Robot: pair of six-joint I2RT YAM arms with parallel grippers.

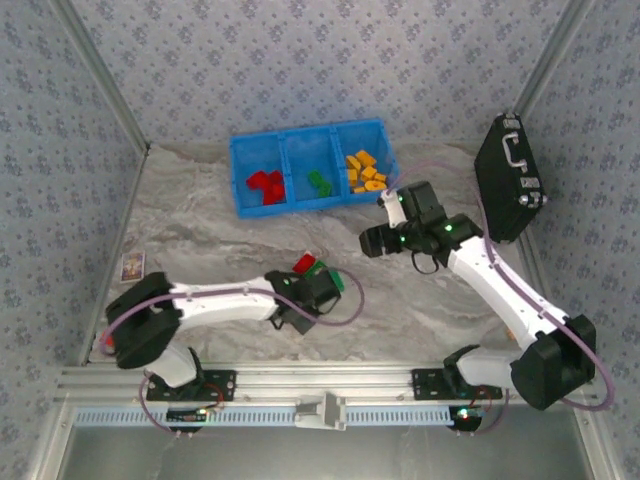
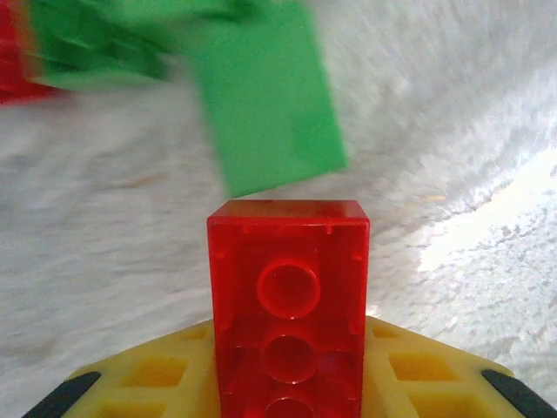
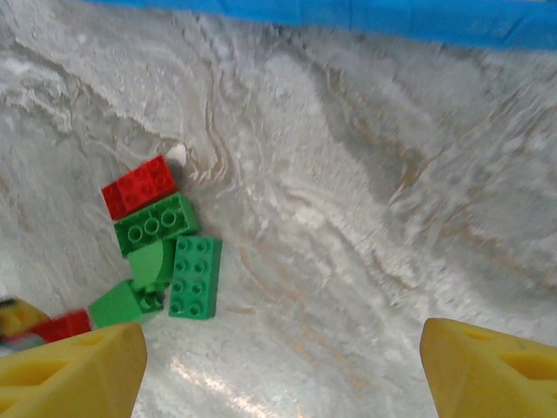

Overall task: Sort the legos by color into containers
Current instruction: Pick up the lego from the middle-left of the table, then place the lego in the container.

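Top external: the blue tray (image 1: 240,190) holds red, green and orange legos (image 1: 265,185), one color per compartment; the left pincer (image 1: 312,280) sits at a loose pile (image 1: 318,266) on the table (image 1: 200,230). Left wrist: it clamps a red brick (image 2: 289,287). Right wrist: the right pincer (image 3: 278,370) stands wide over the table.

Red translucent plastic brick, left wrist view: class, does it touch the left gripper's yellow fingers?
Touching. The left wrist view shows the red translucent plastic brick wedged between the yellow fingers of the left gripper, flush against both, no gap.
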